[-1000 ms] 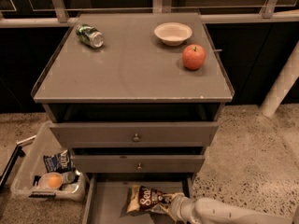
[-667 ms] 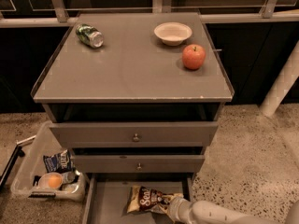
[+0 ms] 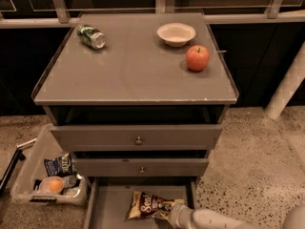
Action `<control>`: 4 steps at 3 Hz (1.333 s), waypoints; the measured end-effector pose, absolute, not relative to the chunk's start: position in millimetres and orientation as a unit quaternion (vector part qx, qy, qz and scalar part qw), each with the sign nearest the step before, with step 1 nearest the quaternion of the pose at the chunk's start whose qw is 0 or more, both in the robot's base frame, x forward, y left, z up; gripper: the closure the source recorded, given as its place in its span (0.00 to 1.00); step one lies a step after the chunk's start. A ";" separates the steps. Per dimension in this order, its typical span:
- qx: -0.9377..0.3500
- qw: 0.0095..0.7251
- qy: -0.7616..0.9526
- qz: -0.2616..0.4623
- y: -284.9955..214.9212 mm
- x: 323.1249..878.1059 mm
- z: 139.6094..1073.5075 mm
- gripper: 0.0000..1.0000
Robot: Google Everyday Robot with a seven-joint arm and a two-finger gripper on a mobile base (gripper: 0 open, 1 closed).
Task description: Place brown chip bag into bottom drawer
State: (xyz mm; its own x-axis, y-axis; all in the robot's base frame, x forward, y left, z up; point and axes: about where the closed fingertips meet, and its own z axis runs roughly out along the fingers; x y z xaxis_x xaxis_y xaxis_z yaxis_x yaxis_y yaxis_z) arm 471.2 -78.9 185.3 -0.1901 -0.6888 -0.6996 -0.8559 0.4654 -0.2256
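The brown chip bag (image 3: 148, 205) lies on the flat grey floor of the pulled-out bottom drawer (image 3: 108, 209), below the two knobbed drawers. It has a dark brown middle with white lettering and tan ends. My gripper (image 3: 174, 213) reaches in from the lower right on a white arm and sits at the bag's right end, touching it. The fingertips are hidden by the wrist and the bag.
On the cabinet top (image 3: 133, 75) are a green can (image 3: 91, 36) lying on its side, a white bowl (image 3: 176, 33) and a red apple (image 3: 197, 57). A clear bin (image 3: 29, 175) with a blue snack bag (image 3: 59, 164) and an orange (image 3: 54, 184) stands on the floor at left.
The arm and gripper have shifted slightly left and lower with the bag's right end. The bag stays in the bottom drawer.
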 end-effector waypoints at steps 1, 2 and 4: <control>-0.505 0.386 0.764 0.108 -78.8 471.3 185.1 0.81; -0.505 0.386 0.764 0.108 -78.8 471.3 185.1 0.58; -0.505 0.386 0.764 0.108 -78.7 471.3 185.0 0.11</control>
